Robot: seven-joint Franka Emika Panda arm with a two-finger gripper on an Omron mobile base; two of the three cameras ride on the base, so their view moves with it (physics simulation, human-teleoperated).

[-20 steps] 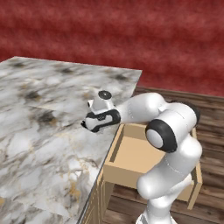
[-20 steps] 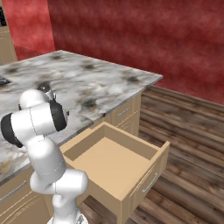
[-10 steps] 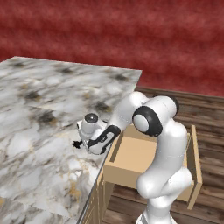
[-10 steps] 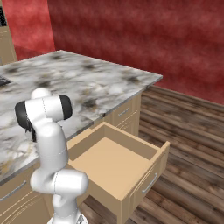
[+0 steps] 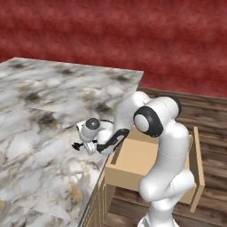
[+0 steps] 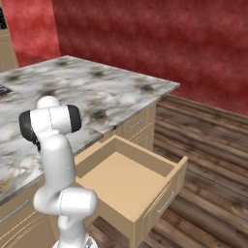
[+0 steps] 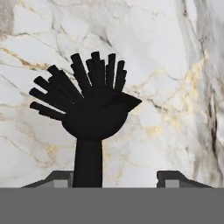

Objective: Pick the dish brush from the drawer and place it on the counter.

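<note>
1. Bristles fan from the black dish brush (image 7: 89, 114) above its slim handle.
2. Gripper (image 5: 82, 146) is open around the handle, low over the counter (image 5: 40, 111).
3. Beside it, the drawer (image 6: 127, 180) stands open.

The black dish brush (image 7: 89, 113) points its splayed bristles away from the camera, over the marbled white-grey table (image 5: 40, 111); its slim handle runs down between the fingertips; the tan wooden drawer (image 6: 127, 180) stands pulled open.

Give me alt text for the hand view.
A black dish brush rises between the gripper's two fingertips, bristles fanned upward, its handle beside the left fingertip. Behind it lies the white-grey marbled counter with golden-brown veins.
</note>
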